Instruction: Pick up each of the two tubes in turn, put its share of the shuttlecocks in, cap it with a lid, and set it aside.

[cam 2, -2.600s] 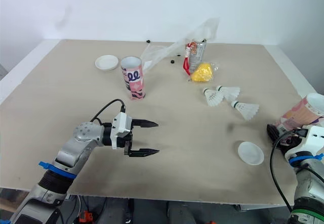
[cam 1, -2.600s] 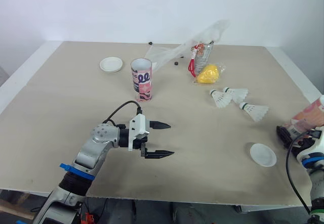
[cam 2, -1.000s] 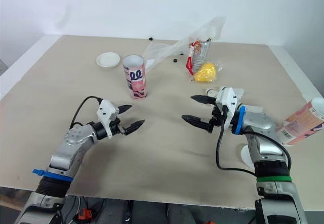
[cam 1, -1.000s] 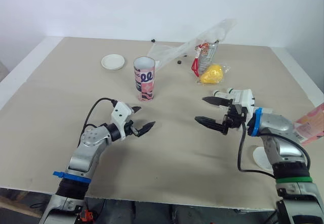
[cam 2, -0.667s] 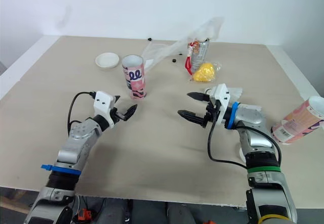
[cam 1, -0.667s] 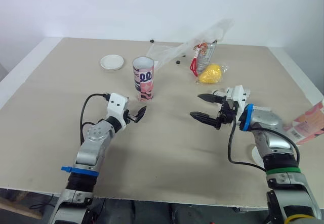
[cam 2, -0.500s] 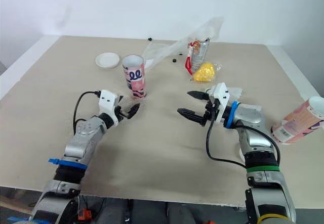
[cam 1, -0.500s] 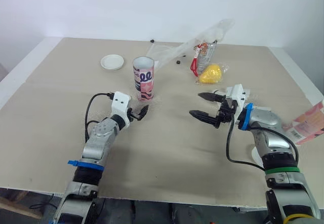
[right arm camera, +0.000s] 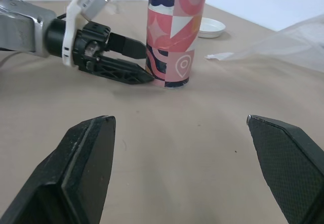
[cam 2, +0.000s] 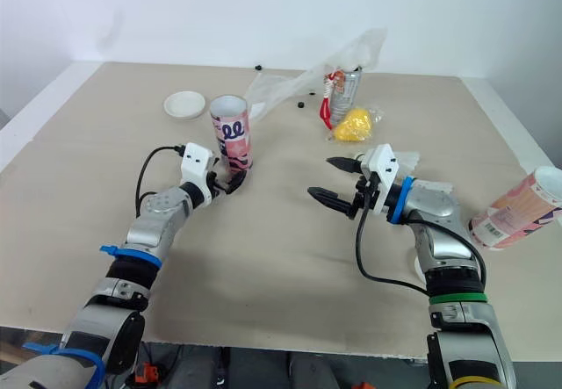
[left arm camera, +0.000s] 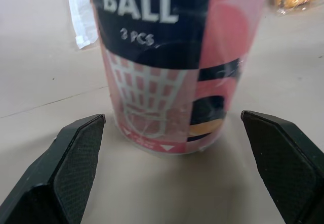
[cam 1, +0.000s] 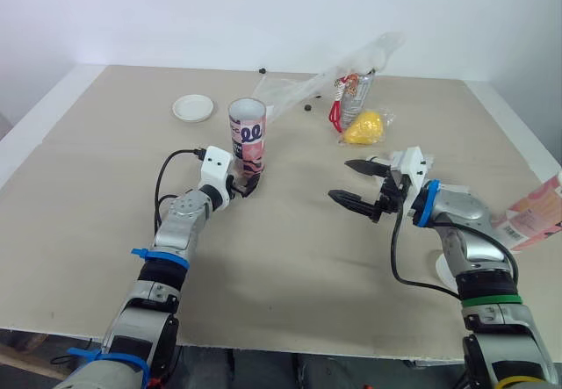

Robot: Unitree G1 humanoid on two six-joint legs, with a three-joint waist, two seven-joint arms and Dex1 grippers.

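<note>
Beige tabletop (cam 1: 290, 257): by its right edge a second tube (cam 2: 518, 212) stands upright. Nearby the right gripper (cam 1: 341, 180) hovers spread wide, empty. Farther back, the left gripper (cam 1: 244, 183) is spread either side of the other tube (cam 1: 247, 134), at its base; a lid (cam 1: 193, 107) lies beyond.

The two head cameras looked forward and down from above the near edge of the table (cam 1: 88, 169), taking in most of its top up to the far wall (cam 1: 263, 11). Their pictures shared nearly everything, set slightly apart sideways. The left wrist camera sat low and very near one upright tube (left arm camera: 172, 57), facing it along the fingers of the left end effector (cam 1: 248, 183). The right wrist camera, behind the right end effector (cam 1: 340, 180), looked low across the table from farther back at that same tube, with the left end effector beside it and a white lid (right arm camera: 211, 27) beyond.
</note>
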